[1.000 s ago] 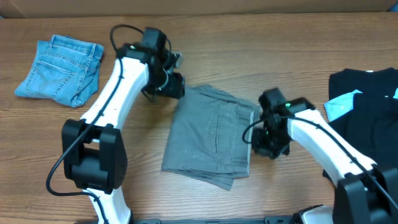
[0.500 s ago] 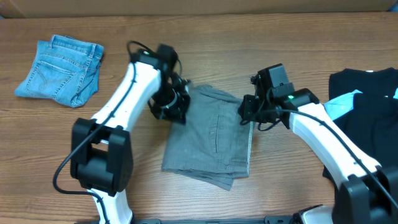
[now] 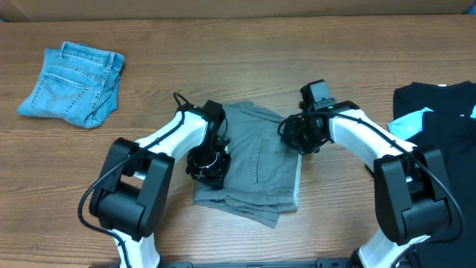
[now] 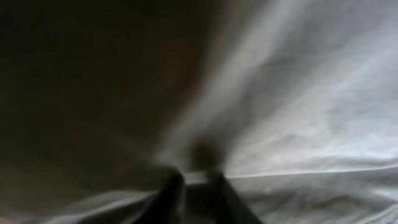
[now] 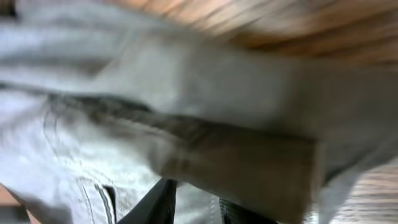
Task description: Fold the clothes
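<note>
Overhead: grey-khaki shorts (image 3: 256, 160), folded rectangular, softly creased.

Both closed in on the grey shorts (image 3: 256, 167) over the last second: the left gripper (image 3: 207, 165) came from just past the top left corner down onto the left edge, and the right gripper (image 3: 297, 135) went from the lower right edge up to the top right corner

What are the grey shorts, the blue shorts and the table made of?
The grey shorts look like soft woven cloth, maybe cotton: matte, with creases and stitched seams. The blue shorts look like denim: faded blue, with a back pocket. The table looks like wood, or a wood-print top: brown grain streaks.
</note>
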You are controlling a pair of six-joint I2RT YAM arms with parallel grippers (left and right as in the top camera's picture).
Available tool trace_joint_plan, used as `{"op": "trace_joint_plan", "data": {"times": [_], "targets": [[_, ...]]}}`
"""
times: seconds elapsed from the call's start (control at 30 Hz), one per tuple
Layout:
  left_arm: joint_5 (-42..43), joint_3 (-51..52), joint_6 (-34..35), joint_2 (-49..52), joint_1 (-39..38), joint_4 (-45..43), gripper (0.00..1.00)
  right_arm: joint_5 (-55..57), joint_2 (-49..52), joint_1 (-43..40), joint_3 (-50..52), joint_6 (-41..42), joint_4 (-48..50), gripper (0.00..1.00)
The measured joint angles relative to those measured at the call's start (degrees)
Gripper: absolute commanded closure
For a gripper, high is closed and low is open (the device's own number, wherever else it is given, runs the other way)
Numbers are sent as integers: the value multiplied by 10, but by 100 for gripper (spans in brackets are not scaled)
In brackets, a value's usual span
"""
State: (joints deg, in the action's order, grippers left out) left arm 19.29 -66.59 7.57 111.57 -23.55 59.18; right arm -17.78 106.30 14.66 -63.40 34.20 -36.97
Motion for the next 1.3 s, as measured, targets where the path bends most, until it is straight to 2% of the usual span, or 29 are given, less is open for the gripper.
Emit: {"op": "trace_joint_plan", "data": {"times": [0.13,0.3,0.33,0.4,0.47,0.57,0.7,0.77,0.87,0.9,0.93,1.0,1.17,1.3], "targets": [[7,6,9,-6,-1,-8,69,-8,2,-26,0,5,13,76],[6,2,12,-6,-1,1,68,-24,2,-42,-16,-69,-41,76],[4,1,13,-5,-1,2,72,-26,2,-42,-21,-88,-54,76],[-8,0,13,-5,-1,0,88,-26,0,-42,-29,-129,-78,76],[-24,1,19,-5,0,-8,96,-26,-7,-42,-31,-154,-94,76],[-44,1,20,-9,2,-40,96,-26,-36,-42,-32,-184,-107,75],[-99,-5,29,-21,2,-145,96,-26,-100,-42,-34,-204,-117,75],[-141,-10,30,-21,3,-188,91,-28,-129,-42,-36,-209,-124,75],[-187,-14,33,-18,16,-225,76,-38,-162,-42,-42,-212,-132,75],[-196,-19,35,-15,25,-228,67,-44,-167,-42,-43,-213,-132,75],[-200,-28,37,-10,38,-228,62,-49,-168,-42,-43,-214,-133,75],[-194,-50,44,0,64,-216,58,-56,-168,-42,-43,-214,-137,75],[-101,-150,45,16,129,-112,45,-62,-167,-33,-43,-215,-139,74],[17,-231,39,16,151,-7,47,-62,-162,0,-43,-218,-143,71]]}}
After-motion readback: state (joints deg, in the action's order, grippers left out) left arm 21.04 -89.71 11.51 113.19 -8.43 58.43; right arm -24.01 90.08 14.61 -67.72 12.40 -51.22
